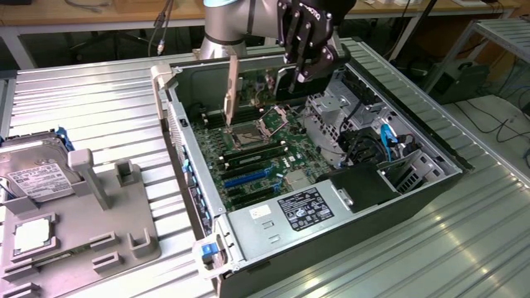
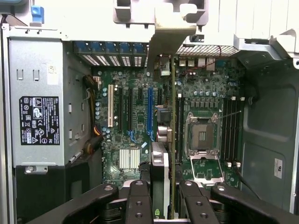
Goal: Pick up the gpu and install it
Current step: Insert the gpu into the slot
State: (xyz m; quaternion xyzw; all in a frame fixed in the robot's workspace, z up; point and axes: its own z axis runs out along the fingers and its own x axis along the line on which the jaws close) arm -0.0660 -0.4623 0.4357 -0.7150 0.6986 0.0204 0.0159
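You've got the pincer [image 1: 300,76] part-closed on the gpu [image 1: 233,93], upper centre of ext. view, card upright above the mobo [image 1: 265,158].

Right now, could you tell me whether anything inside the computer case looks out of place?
The processor socket stands open, its metal frame flipped back and no chip seated. Nothing else looks askew; the claw holds the gpu on edge above the motherboard.

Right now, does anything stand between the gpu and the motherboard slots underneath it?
Nothing visible does. The gripper holds the gpu on edge above the open case, and the expansion slots below lie bare.
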